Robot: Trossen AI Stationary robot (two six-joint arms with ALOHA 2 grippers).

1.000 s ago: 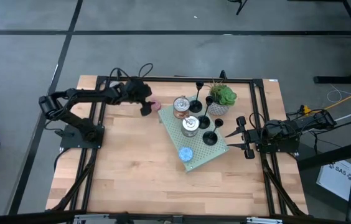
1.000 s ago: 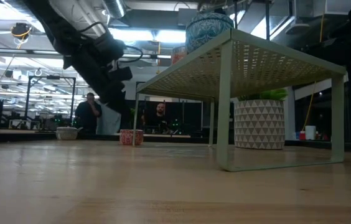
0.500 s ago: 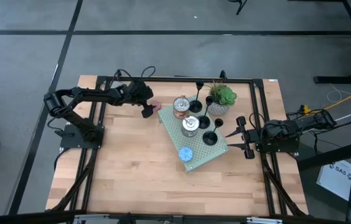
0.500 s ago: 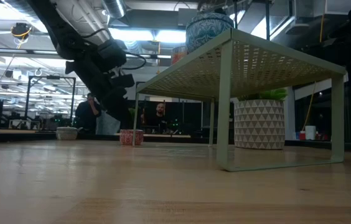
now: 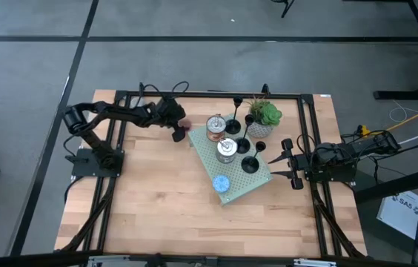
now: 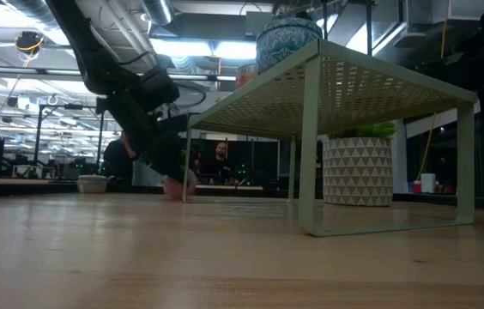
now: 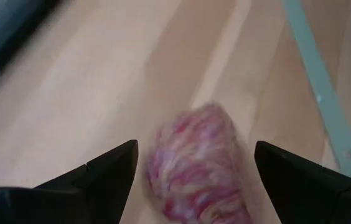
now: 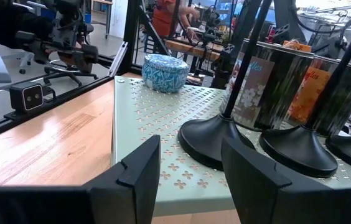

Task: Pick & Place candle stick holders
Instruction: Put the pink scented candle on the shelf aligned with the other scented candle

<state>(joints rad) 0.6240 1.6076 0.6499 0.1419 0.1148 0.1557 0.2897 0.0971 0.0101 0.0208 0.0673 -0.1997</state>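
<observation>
Candle stick holders [image 5: 243, 141] stand well apart from the open left claw [image 5: 178, 131], which straddles a pink candle [image 7: 197, 165].

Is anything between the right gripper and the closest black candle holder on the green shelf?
Nothing visible. The right gripper, fingers open, waits beside the green shelf, and the nearest candle holder stands at the facing edge with only open space between.

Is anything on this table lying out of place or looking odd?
Yes: the pink candle sits alone on the bare table, off the green rack that holds the blue candle. The left gripper is over it, fingers open around it.
</observation>
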